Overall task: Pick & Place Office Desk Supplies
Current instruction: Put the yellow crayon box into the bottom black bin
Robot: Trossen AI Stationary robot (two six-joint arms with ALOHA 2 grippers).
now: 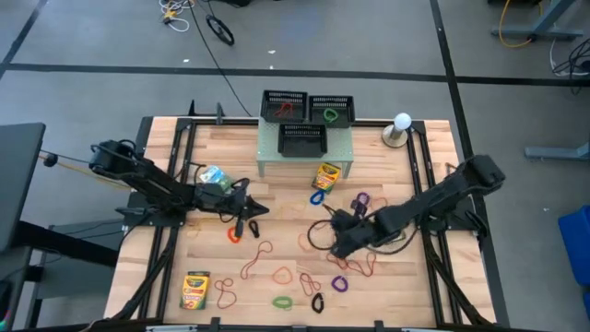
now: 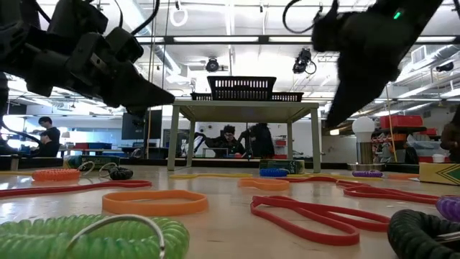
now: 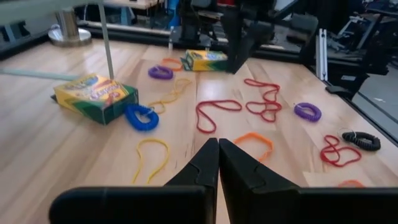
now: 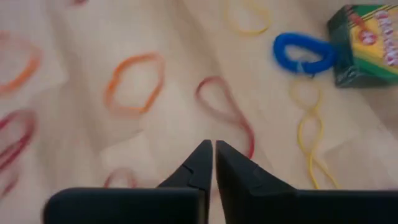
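On the bench (image 1: 387, 286), rubber bands (image 1: 282, 275) lie scattered between both arms, with a crayon box (image 1: 326, 174) by the riser (image 1: 304, 152). The wrist views show what the high view cannot: left gripper (image 3: 218, 163) and right gripper (image 4: 214, 163) are pinched shut, holding nothing. In the low view both grippers are in view.

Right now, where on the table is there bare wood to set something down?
Bare patches: between the riser and the white lamp, and the front right corner past the purple coil. The middle front, between the crayon box and that coil, is crowded with bands.
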